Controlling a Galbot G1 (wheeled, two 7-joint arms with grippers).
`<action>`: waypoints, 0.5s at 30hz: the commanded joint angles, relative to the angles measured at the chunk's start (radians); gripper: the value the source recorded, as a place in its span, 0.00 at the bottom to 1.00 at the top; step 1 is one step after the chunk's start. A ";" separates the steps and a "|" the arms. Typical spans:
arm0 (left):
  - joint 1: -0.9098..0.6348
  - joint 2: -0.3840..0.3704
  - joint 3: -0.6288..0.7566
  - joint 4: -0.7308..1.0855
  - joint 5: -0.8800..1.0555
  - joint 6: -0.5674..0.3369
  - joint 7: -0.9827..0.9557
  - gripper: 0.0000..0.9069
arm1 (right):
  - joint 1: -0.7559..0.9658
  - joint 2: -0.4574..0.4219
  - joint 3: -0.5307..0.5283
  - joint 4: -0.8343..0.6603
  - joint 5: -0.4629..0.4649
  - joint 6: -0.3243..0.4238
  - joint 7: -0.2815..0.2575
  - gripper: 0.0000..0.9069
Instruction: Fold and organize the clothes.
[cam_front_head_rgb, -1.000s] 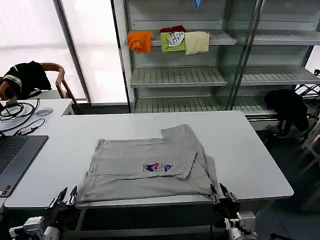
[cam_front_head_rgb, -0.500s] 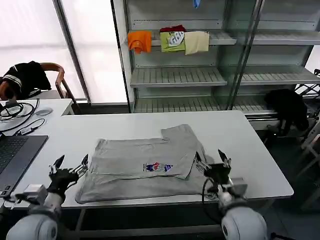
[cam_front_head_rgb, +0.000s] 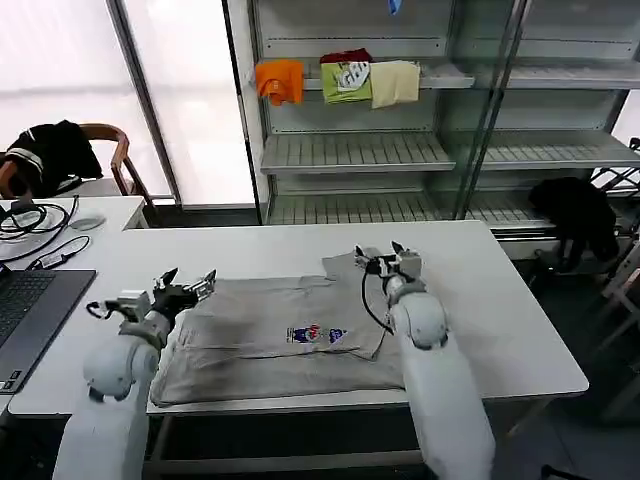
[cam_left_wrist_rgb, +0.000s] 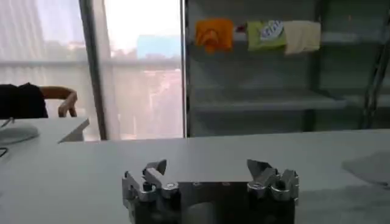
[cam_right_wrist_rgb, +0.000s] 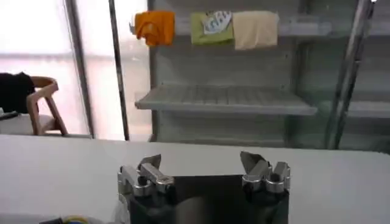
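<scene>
both end effectors, left (cam_front_head_rgb: 186, 288) and right (cam_front_head_rgb: 383, 257), fingers apart, hover at the light grey short-sleeved shirt's (cam_front_head_rgb: 290, 335) far corners on the white counter (cam_front_head_rgb: 500, 300); next: pinch both corners for a fold.

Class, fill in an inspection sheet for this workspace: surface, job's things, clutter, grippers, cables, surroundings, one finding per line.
Surface: white table, bare around the garment.
Job's things: grey shirt lying partly folded, one sleeve turned over near the chest print.
Clutter: laptop at the table's left edge.
Grippers: left gripper open at the shirt's far left corner; right gripper open at the far right corner.
Cables: black cables on the side desk; a thin one along the right arm.
Surroundings: shelving with orange, green and cream draped garments; chair with dark clothing.
</scene>
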 joint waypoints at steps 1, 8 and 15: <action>-0.216 0.016 0.061 0.385 0.120 0.003 0.036 1.00 | 0.176 0.041 0.011 -0.314 0.023 0.036 -0.014 1.00; -0.190 0.019 0.061 0.358 0.127 0.003 0.043 0.96 | 0.178 0.034 0.009 -0.305 0.081 0.035 0.007 1.00; -0.178 0.014 0.056 0.352 0.130 0.002 0.043 0.61 | 0.166 0.018 0.013 -0.290 0.090 0.021 0.027 1.00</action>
